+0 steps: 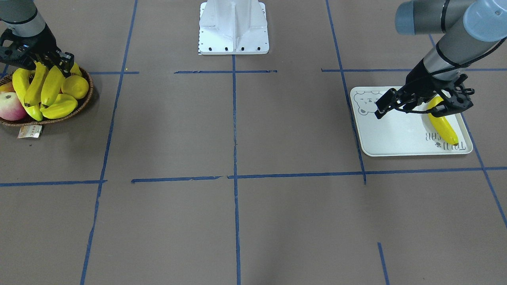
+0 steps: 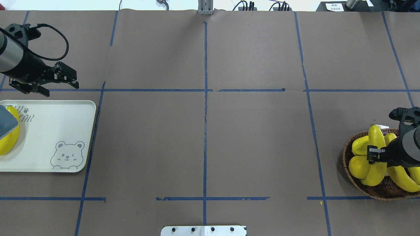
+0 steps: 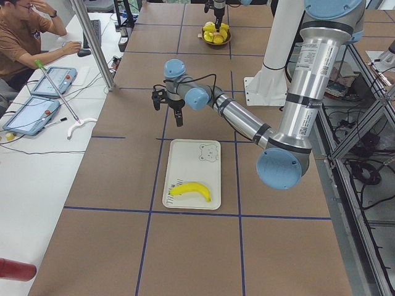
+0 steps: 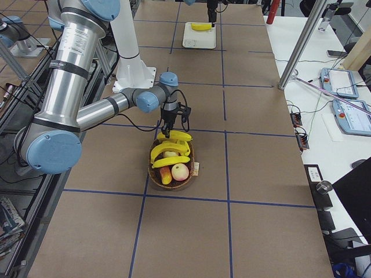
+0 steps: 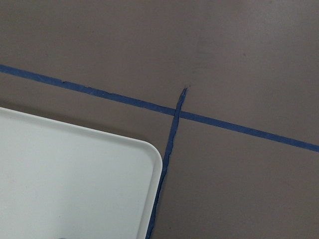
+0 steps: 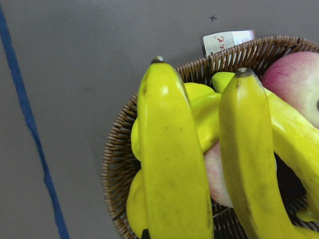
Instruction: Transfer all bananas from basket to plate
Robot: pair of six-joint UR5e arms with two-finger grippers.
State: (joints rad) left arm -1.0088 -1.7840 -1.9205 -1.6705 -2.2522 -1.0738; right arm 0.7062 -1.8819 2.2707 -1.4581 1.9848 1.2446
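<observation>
Front view: the R gripper (image 1: 50,63) is down in the basket (image 1: 85,105) at one end of the bench (image 1: 237,221). It sits among three bananas (image 1: 35,87), w/ a lemon (image 1: 75,87), a starfruit (image 1: 59,107) and an apple (image 1: 10,107) beside them. At the other end the L gripper (image 1: 382,105) hangs spread wide and empty by the bear end of the plate (image 1: 396,138). A lone banana (image 1: 443,126) lies on the plate near the lettering.

Overhead: the R gripper looks clenched across the topmost banana (image 2: 375,141), approx mid-length. The L gripper is off past the plate's rim, well apart from the lone banana.

Left side view: the lone banana lies flat on the plate, nothing touching it.

Right side view: the R gripper points straight down onto the fruit heap.

L wrist cam: only a plate corner and blue tape (image 5: 169,144).

R wrist cam: the topmost banana fills the centre, w/ the basket's paper tag (image 6: 227,40) behind it.

My read: one of four bananas is across and the second pick is under way. Next move is prob. a straight lift that clears the neighbouring fruit, then a carry the length of the bench to the plate.
</observation>
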